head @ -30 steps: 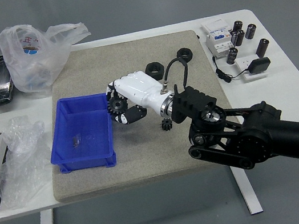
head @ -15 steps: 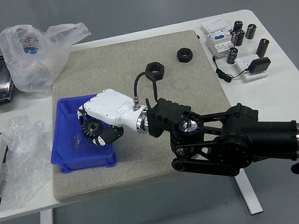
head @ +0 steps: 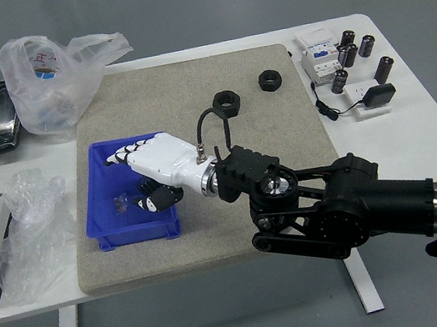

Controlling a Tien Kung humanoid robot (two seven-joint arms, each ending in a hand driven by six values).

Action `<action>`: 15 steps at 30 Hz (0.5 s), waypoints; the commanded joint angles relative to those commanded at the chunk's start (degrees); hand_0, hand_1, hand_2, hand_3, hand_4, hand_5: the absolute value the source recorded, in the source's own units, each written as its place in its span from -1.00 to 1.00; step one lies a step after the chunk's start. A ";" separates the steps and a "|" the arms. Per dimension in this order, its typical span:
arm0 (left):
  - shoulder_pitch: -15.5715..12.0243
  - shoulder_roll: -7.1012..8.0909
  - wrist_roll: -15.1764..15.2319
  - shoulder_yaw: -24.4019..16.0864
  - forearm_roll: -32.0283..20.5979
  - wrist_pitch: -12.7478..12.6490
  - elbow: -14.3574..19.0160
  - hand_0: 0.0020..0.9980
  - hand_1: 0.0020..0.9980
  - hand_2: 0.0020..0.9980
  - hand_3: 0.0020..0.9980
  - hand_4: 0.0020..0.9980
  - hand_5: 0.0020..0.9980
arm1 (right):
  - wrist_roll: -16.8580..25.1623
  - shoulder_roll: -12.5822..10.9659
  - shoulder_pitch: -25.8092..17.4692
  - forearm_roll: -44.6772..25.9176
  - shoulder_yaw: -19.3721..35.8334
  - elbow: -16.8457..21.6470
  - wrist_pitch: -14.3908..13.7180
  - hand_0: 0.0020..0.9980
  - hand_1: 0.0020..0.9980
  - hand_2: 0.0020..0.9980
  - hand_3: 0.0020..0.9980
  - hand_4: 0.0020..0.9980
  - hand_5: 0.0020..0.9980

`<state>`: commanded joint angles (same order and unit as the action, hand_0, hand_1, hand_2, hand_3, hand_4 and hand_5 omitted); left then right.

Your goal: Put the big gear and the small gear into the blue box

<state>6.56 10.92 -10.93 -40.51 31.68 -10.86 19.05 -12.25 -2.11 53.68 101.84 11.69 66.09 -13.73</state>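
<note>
Since the last frame the blue box (head: 139, 234) has slid a bit toward 3 o'clock on the mat (head: 207, 242), and the fingers (head: 120, 155) of the R hand (head: 164, 159) have gone from curled round a gear to stretched out & spread, tips toward 9 o'clock. The palm has hardly shifted, so it's the grip & the box that changed. Looks like a let-go: R hand is released, w/ nothing clearly in its grasp.

For the task: 1 gear is prob. delivered, or as good as. A dark bit that I take for that gear (head: 148, 184) shows at abt 7 o'clock of the palm, tucked by the thumb (head: 163, 198), within the box walls; can't tell if it's flat on the floor of the box or leaning on the hand. Small clear thing (head: 121, 203) also in the box, at 8 o'clock of the hand.

2nd gear: can't ID it now. A small dark piece seen on the mat 1 s ago is hidden, prob. under the R arm (head: 335, 202), at approx 4 o'clock of the hand. Two black nuts (head: 227, 103) lie at 2 o'clock, well apart from the box.

Next: lift straight clear b4 swinging back, b/c a low thumb could snag the gear or drag the box again.
</note>
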 joint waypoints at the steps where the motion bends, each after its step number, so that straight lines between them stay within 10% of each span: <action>1: -0.01 -0.02 0.06 0.07 -0.11 -0.02 -0.01 0.28 0.29 0.23 0.45 0.29 -0.45 | 0.14 -0.57 -0.51 -0.25 1.12 0.28 -0.37 -0.03 0.65 0.75 0.78 0.35 -0.46; 15: -0.39 -0.59 0.68 0.82 -1.71 -0.24 -0.14 0.28 0.29 0.23 0.44 0.29 -0.45 | -3.04 -13.68 -15.18 -0.93 18.89 6.93 -0.75 -0.24 0.28 0.51 0.51 0.39 -0.44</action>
<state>6.17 10.33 -10.25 -39.69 29.98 -11.10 18.91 -15.29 -15.79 38.50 100.91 30.59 73.02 -14.48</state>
